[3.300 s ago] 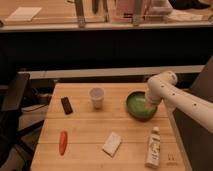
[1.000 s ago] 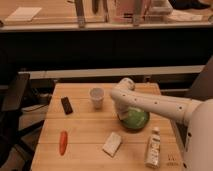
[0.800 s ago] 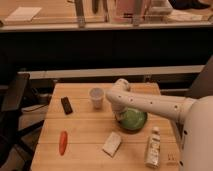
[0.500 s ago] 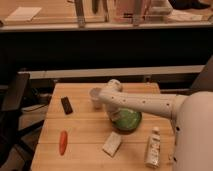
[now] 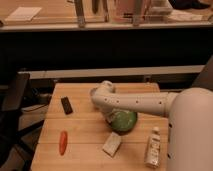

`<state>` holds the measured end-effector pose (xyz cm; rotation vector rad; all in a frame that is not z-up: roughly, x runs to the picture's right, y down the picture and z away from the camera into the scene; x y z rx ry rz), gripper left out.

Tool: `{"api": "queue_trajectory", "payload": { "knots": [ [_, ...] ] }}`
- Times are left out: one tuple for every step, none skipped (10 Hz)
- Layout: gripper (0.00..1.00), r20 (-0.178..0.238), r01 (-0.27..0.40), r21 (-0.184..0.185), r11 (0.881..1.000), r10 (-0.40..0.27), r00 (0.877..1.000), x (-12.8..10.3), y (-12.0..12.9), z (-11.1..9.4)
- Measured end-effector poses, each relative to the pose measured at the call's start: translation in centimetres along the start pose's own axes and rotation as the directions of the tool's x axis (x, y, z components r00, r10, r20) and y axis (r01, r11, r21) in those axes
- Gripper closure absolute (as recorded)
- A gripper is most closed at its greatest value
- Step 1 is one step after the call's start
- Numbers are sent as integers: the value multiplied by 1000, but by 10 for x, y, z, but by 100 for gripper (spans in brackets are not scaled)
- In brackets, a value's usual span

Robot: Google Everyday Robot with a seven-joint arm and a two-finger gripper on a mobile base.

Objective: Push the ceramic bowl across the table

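Dim room behind, dark counter fronts, and up front a light plank table (image 5: 80, 137) carrying everything. Gripper (image 5: 111, 120) down at the tabletop, tucked under the white forearm (image 5: 135, 103) and pressed at the left edge of the ceramic bowl (image 5: 124, 120); hidden by the arm, so no telling how it is set. Placed low and alongside rather than above, likely to shove the bowl sideways instead of lifting it. Green bowl near the table's middle, a little right of centre, partly covered by the arm. Just beside it toward the front, a pale sponge-like block (image 5: 112, 144); further right near the front edge, a bottle (image 5: 153, 147) lying flat. Behind the elbow bend, only a sliver of the whitish cup (image 5: 93, 92). Well apart on the left, a black remote-like bar (image 5: 66, 104) and an orange carrot-like stick (image 5: 63, 142). Possible trouble: the block sitting close to the bowl.
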<state>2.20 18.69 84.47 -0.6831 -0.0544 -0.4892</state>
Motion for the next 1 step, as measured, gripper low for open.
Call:
{"api": "queue_trajectory", "payload": {
  "knots": [
    [97,-5,17,1,1000,-17,1000,-8,-4,-1]
  ]
}}
